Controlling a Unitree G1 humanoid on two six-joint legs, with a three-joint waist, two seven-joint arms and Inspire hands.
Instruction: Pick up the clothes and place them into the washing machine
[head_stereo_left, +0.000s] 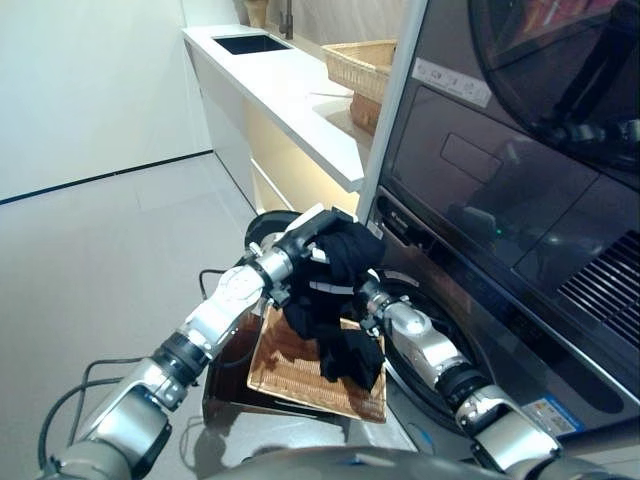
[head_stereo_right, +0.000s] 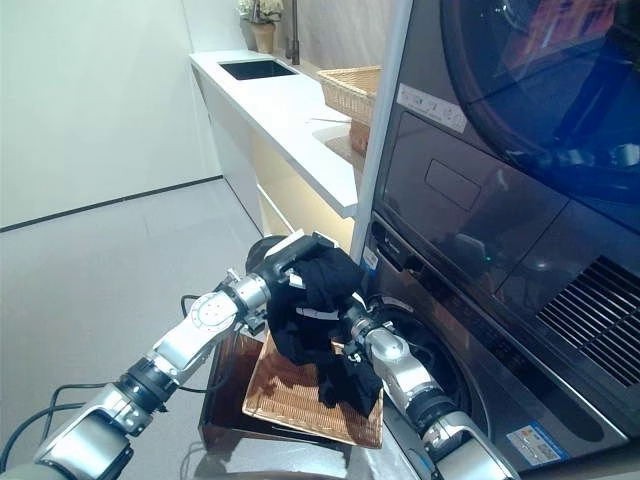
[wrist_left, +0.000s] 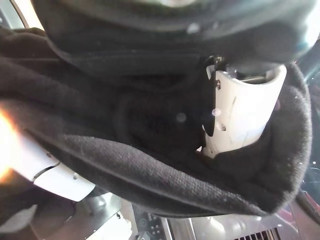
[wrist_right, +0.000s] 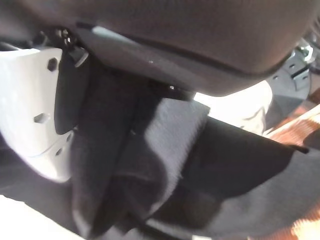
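Black clothes (head_stereo_left: 335, 290) bunched in both hands, above wicker tray (head_stereo_left: 290, 375)

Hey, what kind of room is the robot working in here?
Most likely a home laundry or utility room. A front-loading washing machine stands on the right, a white counter with a built-in sink runs beside it, and both hands lift black clothes above a wicker basket on a dark box.

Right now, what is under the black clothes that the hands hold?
Under the black clothes, a flat wicker tray on a dark box. The cloth covers part of the tray.
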